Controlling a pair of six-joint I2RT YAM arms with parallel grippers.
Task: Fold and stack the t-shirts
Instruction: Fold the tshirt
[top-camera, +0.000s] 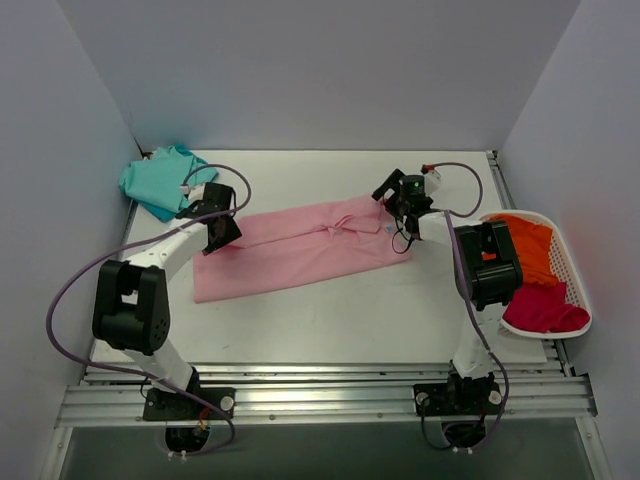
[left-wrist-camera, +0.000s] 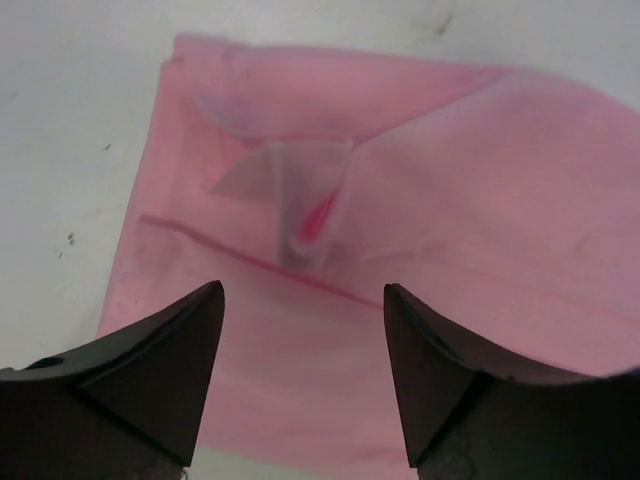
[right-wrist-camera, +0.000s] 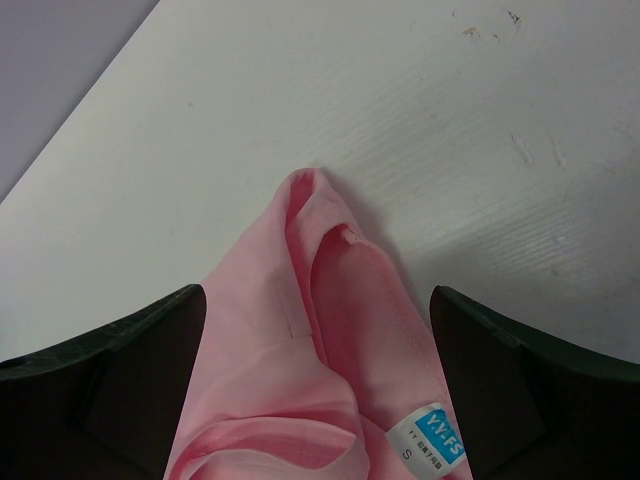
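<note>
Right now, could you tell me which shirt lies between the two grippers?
The pink shirt, flat mid-table; teal shirt sits far left, orange shirt and magenta shirt in the basket.

Pink t-shirt (right-wrist-camera: 300, 400) with blue size label (right-wrist-camera: 428, 440) between wide-apart jaws on table (right-wrist-camera: 450, 120)

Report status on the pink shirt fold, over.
Left claw open, over left end of pink shirt. Right claw open, over the collar end. Shirt flat on table, folded lengthwise. Nothing in the way.
</note>
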